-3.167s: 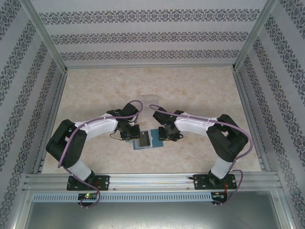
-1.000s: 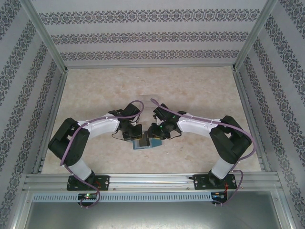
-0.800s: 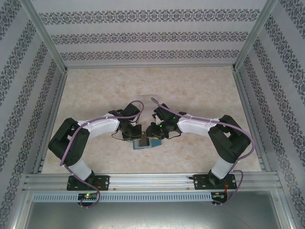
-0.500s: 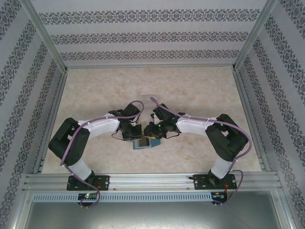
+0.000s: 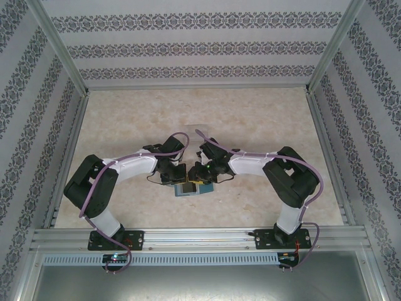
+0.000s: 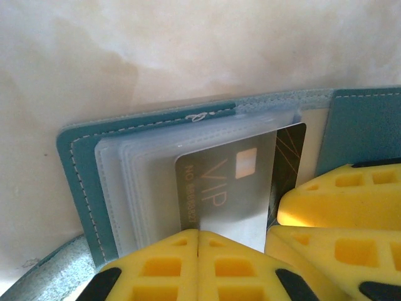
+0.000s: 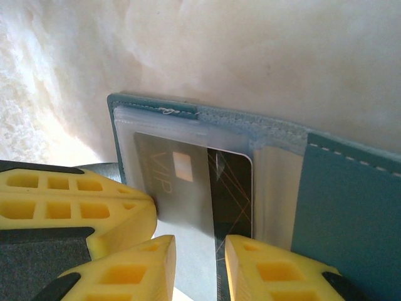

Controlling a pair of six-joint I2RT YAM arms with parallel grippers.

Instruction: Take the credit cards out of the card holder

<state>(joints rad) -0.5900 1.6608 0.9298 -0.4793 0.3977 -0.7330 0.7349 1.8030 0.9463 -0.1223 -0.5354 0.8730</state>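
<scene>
The teal card holder point(image 5: 187, 190) lies open on the table between both arms. In the left wrist view its left panel point(image 6: 75, 169) carries clear sleeves, and a grey credit card point(image 6: 219, 188) marked VIP sticks halfway out of one. My left gripper point(image 6: 198, 235) is shut, its tips pressing on the left part of the sleeved card; nothing shows in its seam. In the right wrist view my right gripper point(image 7: 200, 251) is open, its fingers straddling the credit card point(image 7: 182, 182) along its dark band point(image 7: 232, 188). The card holder's other panel point(image 7: 344, 207) lies to the right. My left fingers point(image 7: 75, 200) touch the card's left side.
A faint transparent plastic piece point(image 5: 199, 127) lies on the table behind the grippers. Patterned walls and aluminium posts point(image 5: 69, 75) close in the beige table point(image 5: 263, 119) on three sides. A metal rail point(image 5: 200, 237) runs along the near edge.
My right gripper has slid left from the wallet's right panel to the card at the fold, close against the left gripper. The left arm and the wallet have stayed put.
</scene>
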